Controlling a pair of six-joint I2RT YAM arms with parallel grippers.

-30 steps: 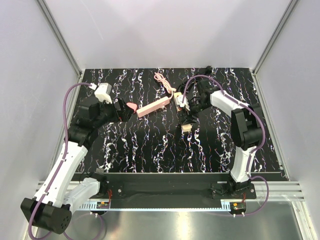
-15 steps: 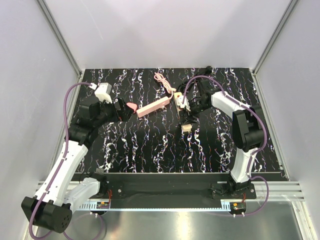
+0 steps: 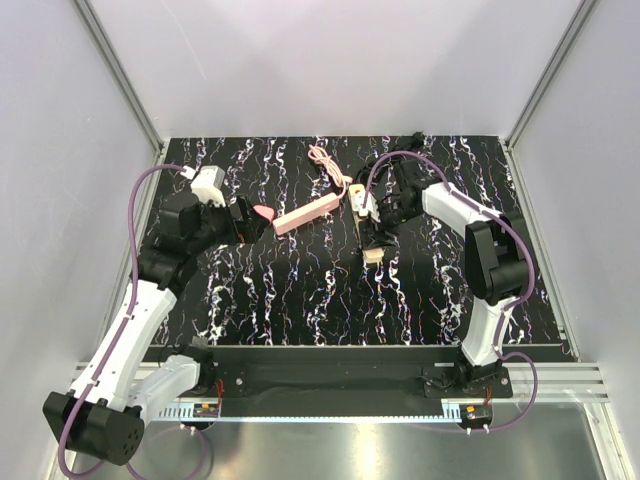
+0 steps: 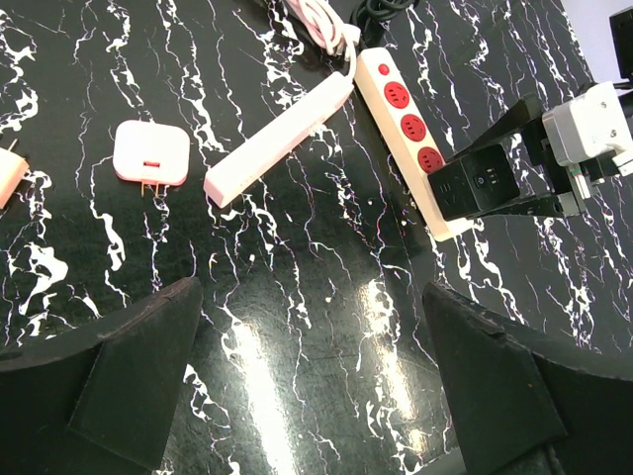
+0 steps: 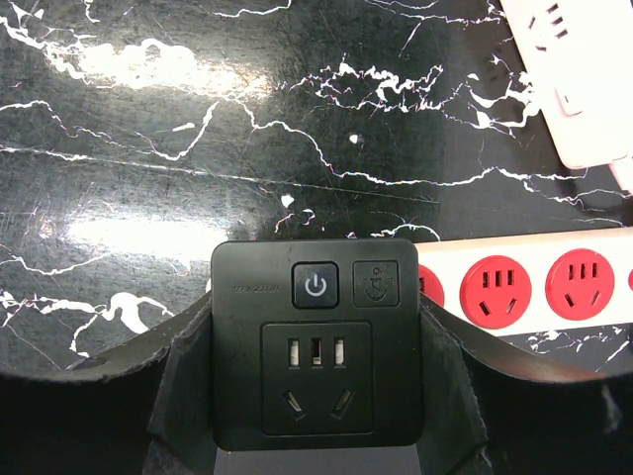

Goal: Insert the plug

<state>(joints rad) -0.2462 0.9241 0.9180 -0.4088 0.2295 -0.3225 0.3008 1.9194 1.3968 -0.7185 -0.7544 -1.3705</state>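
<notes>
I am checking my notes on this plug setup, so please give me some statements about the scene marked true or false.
1. The right gripper is shut on the black plug. True.
2. The left gripper holds the pink adapter. False: it is open and empty, and the adapter lies on the table.
3. The white power strip has blue sockets. False: they are red.
4. The black plug has a power button on its face. True.
</notes>
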